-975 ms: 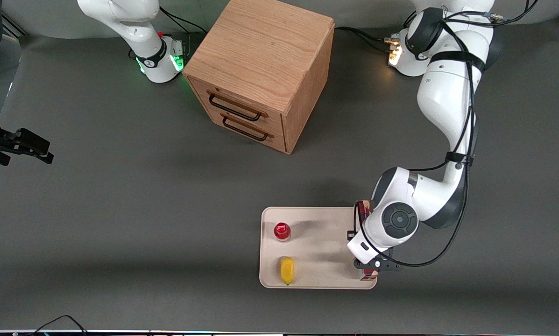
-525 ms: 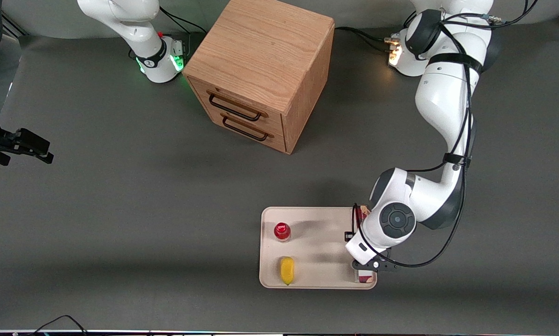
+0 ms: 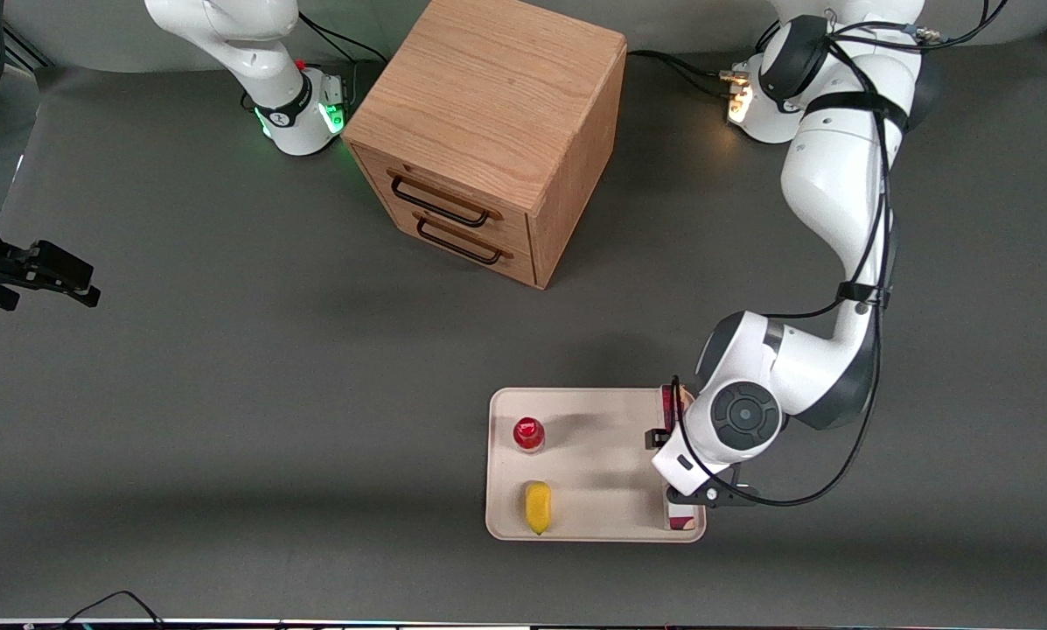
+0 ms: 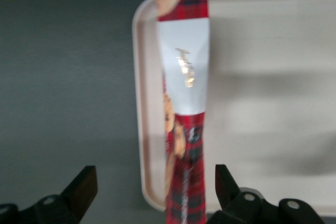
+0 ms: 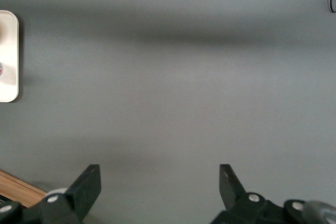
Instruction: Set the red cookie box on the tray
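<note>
The red cookie box (image 4: pixel 186 129) stands on its thin edge in the cream-white tray (image 4: pixel 262 77), along the rim at the working arm's end. Its red plaid side and white patch face the wrist camera. My left gripper (image 4: pixel 153 176) is open just above the box. Its fingers (image 4: pixel 84 187) stand on either side of the box with gaps, and neither touches it. In the front view the wrist covers most of the box; only its two ends (image 3: pixel 682 522) show on the tray (image 3: pixel 602 455). The gripper itself (image 3: pixel 686 468) is only partly hidden under the wrist there.
A small red-capped bottle (image 3: pixel 528 434) and a yellow object (image 3: pixel 537 507) sit in the tray toward the parked arm's end. A wooden two-drawer cabinet (image 3: pixel 488 131) stands farther from the front camera. The tray's end also shows in the right wrist view (image 5: pixel 8 51).
The box shifted slightly inward over the tray's end and now sits along the rim. The left wrist moved a little with it, then back a touch toward the working arm's end.
</note>
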